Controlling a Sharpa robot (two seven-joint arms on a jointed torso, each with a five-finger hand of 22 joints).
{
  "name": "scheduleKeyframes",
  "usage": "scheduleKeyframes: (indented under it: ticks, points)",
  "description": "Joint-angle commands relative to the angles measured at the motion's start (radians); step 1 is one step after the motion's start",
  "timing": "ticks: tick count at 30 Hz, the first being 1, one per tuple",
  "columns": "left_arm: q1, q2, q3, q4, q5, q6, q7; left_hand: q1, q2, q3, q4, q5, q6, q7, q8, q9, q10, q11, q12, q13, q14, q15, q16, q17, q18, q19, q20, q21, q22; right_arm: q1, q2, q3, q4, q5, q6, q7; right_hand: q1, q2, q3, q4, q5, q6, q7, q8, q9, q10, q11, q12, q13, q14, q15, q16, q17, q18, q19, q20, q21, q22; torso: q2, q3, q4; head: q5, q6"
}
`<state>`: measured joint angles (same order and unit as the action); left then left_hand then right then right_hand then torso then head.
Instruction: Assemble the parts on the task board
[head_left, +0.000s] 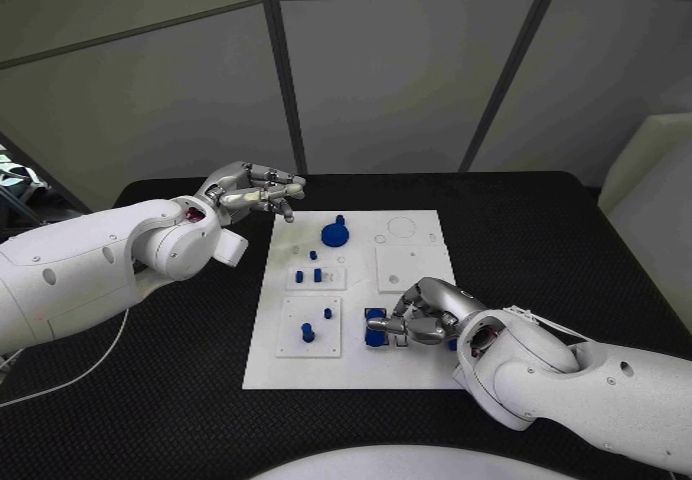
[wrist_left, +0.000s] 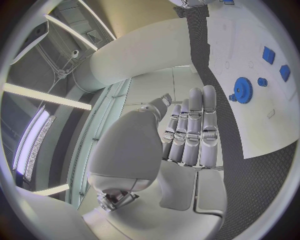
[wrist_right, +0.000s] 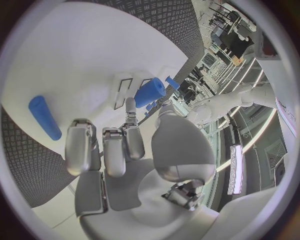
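Note:
The white task board (head_left: 346, 365) lies in the middle of the black table. A blue gear (head_left: 335, 234) (wrist_left: 243, 90) stands at its far end, and small blue pegs (head_left: 307, 273) and one more peg (head_left: 307, 333) stand in the left plates. My right hand (head_left: 421, 316) (wrist_right: 119, 145) hovers over the board's near right part with its fingers shut, near a blue cylinder (wrist_right: 150, 92) (head_left: 376, 338). Another blue cylinder (wrist_right: 45, 117) lies loose beside that hand. My left hand (head_left: 257, 193) (wrist_left: 187, 130) hovers off the board's far left corner, fingers stretched out and slightly bent, holding nothing.
Raised white plates (head_left: 400, 268) sit on the board, and round outlines (head_left: 402, 228) mark its far right corner. Grey partition walls (head_left: 389, 80) stand behind the table. A white cable (head_left: 87, 365) runs over the table at the left.

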<state>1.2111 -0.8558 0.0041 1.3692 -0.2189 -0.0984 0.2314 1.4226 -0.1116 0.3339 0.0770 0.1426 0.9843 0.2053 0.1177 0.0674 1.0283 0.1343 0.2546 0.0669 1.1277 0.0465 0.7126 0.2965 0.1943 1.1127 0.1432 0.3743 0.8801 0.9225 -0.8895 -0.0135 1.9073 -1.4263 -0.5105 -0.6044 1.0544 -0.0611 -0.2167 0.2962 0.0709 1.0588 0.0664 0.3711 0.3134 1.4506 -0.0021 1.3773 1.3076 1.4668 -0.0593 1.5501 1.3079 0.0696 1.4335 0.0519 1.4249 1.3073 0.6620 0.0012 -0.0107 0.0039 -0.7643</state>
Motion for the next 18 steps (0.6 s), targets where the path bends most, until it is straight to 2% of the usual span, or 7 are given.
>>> scheduleKeyframes:
  ticks: [1,6,12,14,17,18]
  points:
    - [0.001,-0.002,0.001,0.004,0.005,0.006,0.0,-0.002,0.008,-0.005,0.003,-0.001,-0.003,0.002,0.004,-0.001,-0.006,0.0,0.007,0.0,0.003,0.004,-0.005,-0.001,-0.013,0.0,0.002,-0.007,-0.001,0.001,0.001,0.001,0.001,-0.05,-0.009,-0.016,-0.037,-0.022,0.014,0.001,-0.014,-0.004,-0.001,0.005,0.009,-0.006,-0.004,-0.008,0.051,0.091,-0.008,-0.006,0.199,-0.018,-0.002,-0.006,-0.004,0.049,-0.001,-0.0004,-0.0007,0.003,0.003]
    - [0.001,-0.004,0.001,0.005,0.005,0.006,-0.001,-0.002,0.008,-0.005,0.003,-0.001,-0.003,0.002,0.004,-0.001,-0.006,0.0,0.007,0.0,0.003,0.004,-0.005,-0.001,-0.013,0.0,0.002,-0.007,-0.001,0.001,0.0,0.0,0.003,-0.055,-0.021,-0.015,-0.066,-0.038,0.03,0.0,-0.02,-0.005,-0.002,0.009,0.017,-0.007,-0.006,-0.011,0.051,0.091,-0.01,-0.007,0.198,-0.018,-0.003,-0.007,-0.005,0.049,0.0,0.0001,-0.0014,0.004,0.005]
    - [0.001,-0.006,0.001,0.006,0.005,0.006,-0.002,-0.003,0.008,-0.005,0.004,-0.001,-0.004,0.002,0.004,-0.001,-0.007,0.001,0.007,0.0,0.004,0.004,-0.005,-0.001,-0.013,0.0,0.002,-0.007,-0.002,0.001,-0.008,0.0,0.016,-0.057,-0.038,0.006,-0.057,-0.018,0.051,-0.002,-0.009,0.0,-0.005,0.014,0.027,0.0,-0.008,-0.002,0.061,0.092,-0.011,-0.005,0.203,-0.019,0.002,-0.008,-0.001,0.056,0.0,0.0006,-0.0013,0.004,0.005]
    - [0.001,-0.007,0.001,0.006,0.005,0.006,-0.001,-0.003,0.008,-0.005,0.004,-0.001,-0.004,0.002,0.004,-0.001,-0.007,0.001,0.007,0.0,0.004,0.004,-0.005,-0.001,-0.013,0.0,0.002,-0.007,-0.002,0.001,-0.013,0.0,0.022,-0.061,-0.04,0.015,-0.028,-0.015,0.061,-0.004,0.008,0.001,-0.006,0.017,0.032,0.003,-0.009,0.0,0.065,0.092,-0.012,-0.004,0.205,-0.02,0.003,-0.009,0.0,0.057,0.0,0.0004,-0.001,0.004,0.005]
    - [0.001,-0.008,0.001,0.006,0.005,0.006,-0.001,-0.003,0.008,-0.005,0.004,-0.001,-0.004,0.002,0.004,-0.001,-0.007,0.001,0.007,0.0,0.004,0.004,-0.005,-0.001,-0.013,0.0,0.002,-0.007,-0.002,0.001,-0.017,0.0,0.028,-0.064,-0.036,0.026,0.081,-0.013,0.075,-0.014,0.056,0.006,-0.011,0.027,0.049,0.009,-0.013,0.005,0.074,0.093,-0.016,-0.003,0.209,-0.02,0.005,-0.012,0.001,0.06,0.001,0.0003,-0.0019,0.003,0.004]
    - [0.001,-0.008,0.001,0.006,0.005,0.006,-0.001,-0.003,0.008,-0.005,0.004,-0.001,-0.004,0.002,0.004,-0.001,-0.007,0.001,0.007,0.0,0.004,0.004,-0.005,-0.001,-0.013,0.0,0.002,-0.007,-0.002,0.001,-0.017,0.0,0.028,-0.064,-0.035,0.027,0.091,-0.012,0.075,-0.015,0.059,0.006,-0.011,0.027,0.051,0.009,-0.014,0.006,0.075,0.093,-0.016,-0.003,0.209,-0.02,0.005,-0.012,0.001,0.061,0.001,0.0003,-0.0019,0.003,0.004]
